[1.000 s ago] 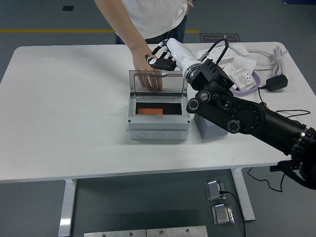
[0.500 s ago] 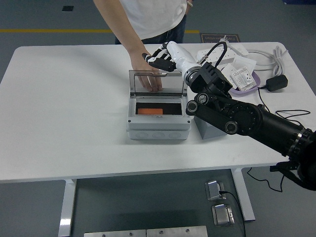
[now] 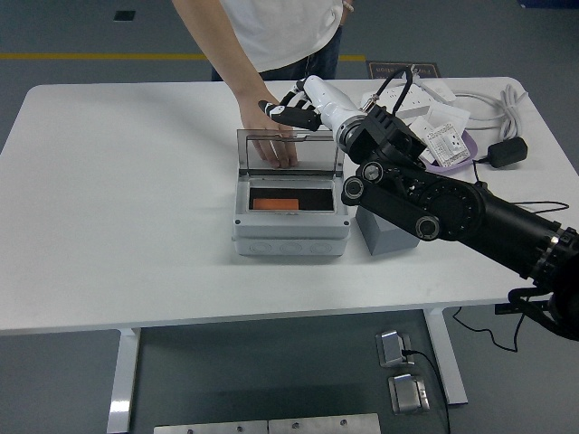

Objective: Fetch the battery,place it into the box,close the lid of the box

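Observation:
A grey box [image 3: 289, 226] stands mid-table with its clear lid [image 3: 289, 150] raised upright at the back. An orange battery [image 3: 276, 204] lies inside the box. My right hand [image 3: 291, 111] hovers just above and behind the lid's top edge, fingers extended and loosely spread, holding nothing. A person's hand [image 3: 271, 145] rests flat on the table right behind the lid, seen partly through it. My left arm is out of view.
A grey block [image 3: 387, 237] sits right of the box under my right forearm. At the back right lie a white power strip [image 3: 416, 99], a purple tray [image 3: 452, 149] with white parts, cables and a black adapter [image 3: 507, 151].
My right hand has shifted slightly left along the lid's top edge, its fingers stretching out. The person's hand, the lid and the battery have stayed put.

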`<state>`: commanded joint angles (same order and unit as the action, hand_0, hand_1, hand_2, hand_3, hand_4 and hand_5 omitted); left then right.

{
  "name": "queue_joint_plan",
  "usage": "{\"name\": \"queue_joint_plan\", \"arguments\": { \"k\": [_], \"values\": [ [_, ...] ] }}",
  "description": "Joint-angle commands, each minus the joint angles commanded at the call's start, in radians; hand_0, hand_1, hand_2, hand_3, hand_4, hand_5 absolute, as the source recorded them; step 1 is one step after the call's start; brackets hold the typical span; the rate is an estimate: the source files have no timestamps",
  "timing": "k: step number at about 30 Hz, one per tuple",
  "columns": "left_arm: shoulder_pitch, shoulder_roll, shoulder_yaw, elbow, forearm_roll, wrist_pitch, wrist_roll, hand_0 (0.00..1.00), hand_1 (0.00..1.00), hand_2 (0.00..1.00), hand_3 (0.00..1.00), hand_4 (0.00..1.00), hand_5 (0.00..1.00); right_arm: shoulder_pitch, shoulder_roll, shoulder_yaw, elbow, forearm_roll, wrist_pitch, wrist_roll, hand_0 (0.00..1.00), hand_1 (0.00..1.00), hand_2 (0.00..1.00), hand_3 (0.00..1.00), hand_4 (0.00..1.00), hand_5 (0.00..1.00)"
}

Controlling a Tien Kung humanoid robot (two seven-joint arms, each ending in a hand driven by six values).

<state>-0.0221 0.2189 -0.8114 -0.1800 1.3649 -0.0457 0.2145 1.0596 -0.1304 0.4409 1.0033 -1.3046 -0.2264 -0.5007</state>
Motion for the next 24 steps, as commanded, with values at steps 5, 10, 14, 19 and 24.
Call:
{"name": "queue_joint_plan", "arguments": {
  "k": [5,10,14,19,24],
  "values": [
    [0.003,0.001,0.000,0.000,-0.001,-0.001,0.001,0.618,0.717,0.654,0.613,0.683,0.515,0.025,-0.015,0.005,0.023,0.005,0.091,-0.063,0.672,0.474,0.506,0.588,0.803,0.722],
    [0.004,0.001,-0.001,0.000,-0.002,-0.001,0.002,0.618,0.717,0.654,0.613,0.681,0.516,0.038,-0.022,0.015,0.029,0.006,0.120,-0.084,0.348,0.367,0.405,0.559,0.805,0.722],
    [0.004,0.001,-0.001,0.000,-0.001,-0.001,0.001,0.618,0.717,0.654,0.613,0.681,0.522,0.044,-0.024,0.020,0.028,0.006,0.123,-0.085,0.307,0.368,0.406,0.562,0.808,0.724],
    [0.005,0.001,0.002,0.000,-0.004,0.000,0.000,0.618,0.717,0.653,0.613,0.680,0.520,0.041,-0.024,0.014,0.029,0.011,0.116,-0.082,0.306,0.370,0.412,0.564,0.807,0.725],
    [0.004,0.000,0.002,0.000,-0.004,0.000,0.000,0.618,0.717,0.653,0.612,0.680,0.521,0.030,-0.025,-0.002,0.036,0.022,0.116,-0.083,0.295,0.368,0.414,0.563,0.806,0.730]
  ]
}}
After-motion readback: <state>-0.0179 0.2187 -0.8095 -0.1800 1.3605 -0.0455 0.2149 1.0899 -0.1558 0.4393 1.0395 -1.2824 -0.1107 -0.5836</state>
